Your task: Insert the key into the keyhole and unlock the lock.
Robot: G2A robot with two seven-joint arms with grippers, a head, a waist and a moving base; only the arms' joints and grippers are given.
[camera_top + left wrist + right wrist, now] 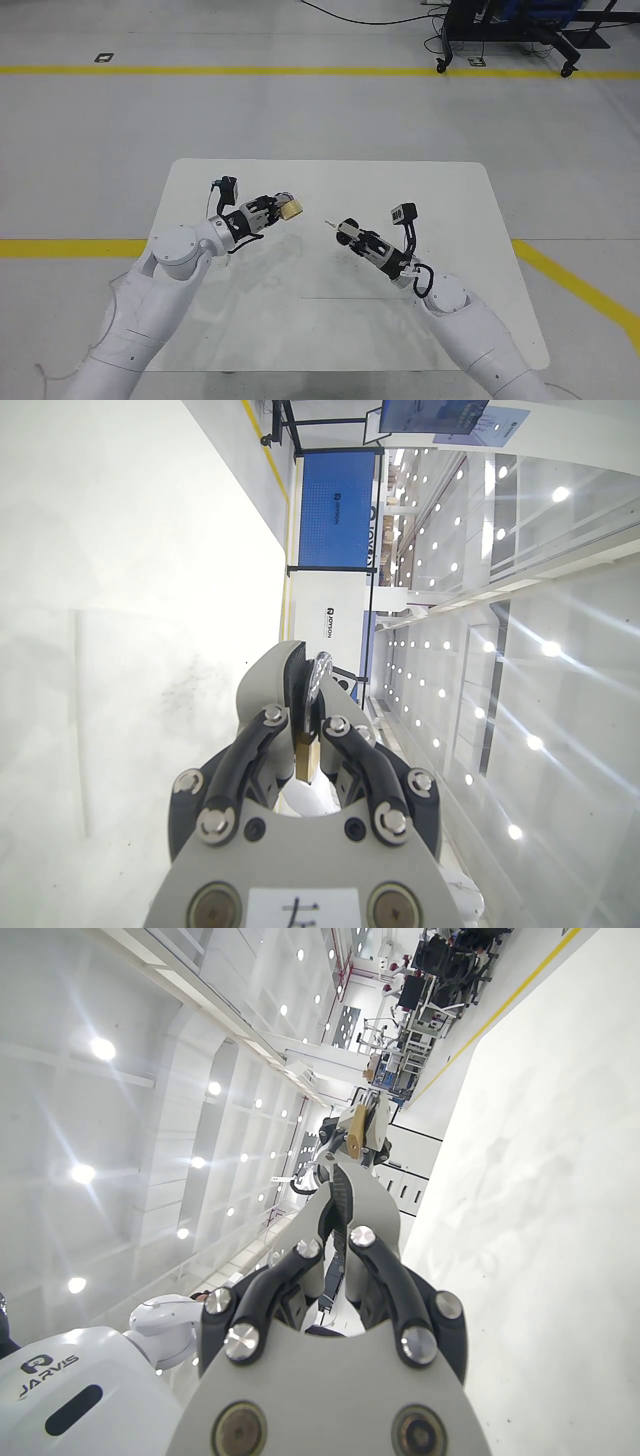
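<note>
Your left gripper clamps the brass lock; your right gripper, pinched narrow, seems to hold the key, its tip short of the lock.

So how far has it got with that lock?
Both pieces are already gripped: the left pincer holds the padlock, the right pincer holds the key. In hand: the key points at the padlock with a gap between them. Left: pushing it in and turning.

The right end effector, pads pressed together, points at a brass padlock at its twelve o'clock, clamped in the left end effector, both held clear of the white bench.
</note>
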